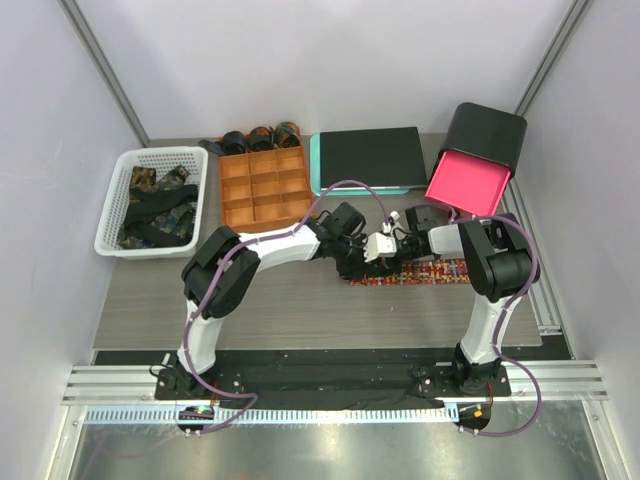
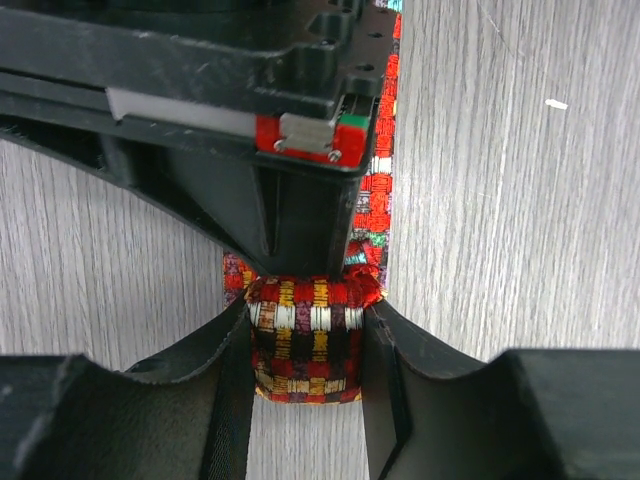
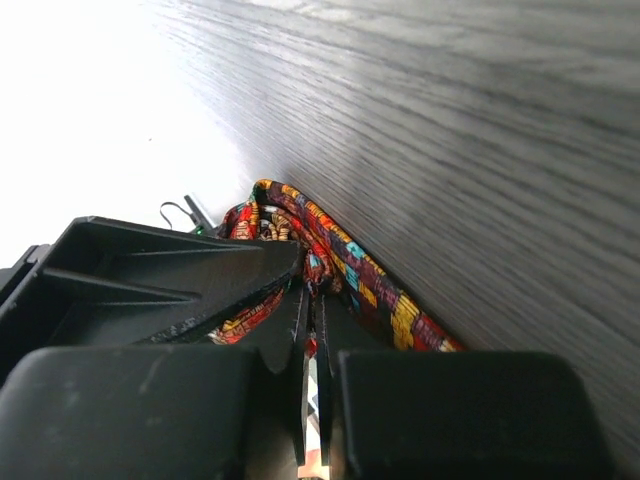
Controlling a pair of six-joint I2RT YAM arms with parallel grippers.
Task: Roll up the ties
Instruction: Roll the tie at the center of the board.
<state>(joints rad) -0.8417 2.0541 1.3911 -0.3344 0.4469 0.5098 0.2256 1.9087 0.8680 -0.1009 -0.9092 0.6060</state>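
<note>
the grey wood-grain table point(image 1: 300, 310) carries everything, with the two arms reaching in from its 6 o'clock edge and meeting just right of centre. at 10 o'clock sits a white plastic basket point(image 1: 112, 215) holding a loose heap of dark patterned ties point(image 1: 155, 205). at 2 o'clock a black box point(image 1: 488, 135) stands tilted with a pink part showing at its front. at 12 o'clock lies a flat black board with a teal edge point(image 1: 365, 158), and just beside it at 11 o'clock the orange compartment tray point(image 1: 265, 208), with three dark rolled ties point(image 1: 260, 137) lined up along its far edge. the red-orange check tie point(image 1: 430, 272) lies flat on the table as a strip running toward 3 o'clock from the point where the grippers meet. in the left wrist view its near end is wound into a small tight coil point(image 2: 305, 340), and the left gripper point(image 2: 305, 350) has its jaws clamped on that coil, one finger point(image 2: 235, 375) pressed on each side, while the unrolled strip runs away toward 12 o'clock under the other arm's black body. in the right wrist view the right gripper point(image 3: 310, 300) has its jaws almost together, pinching a thin fold of the same tie right at the coil.
</note>
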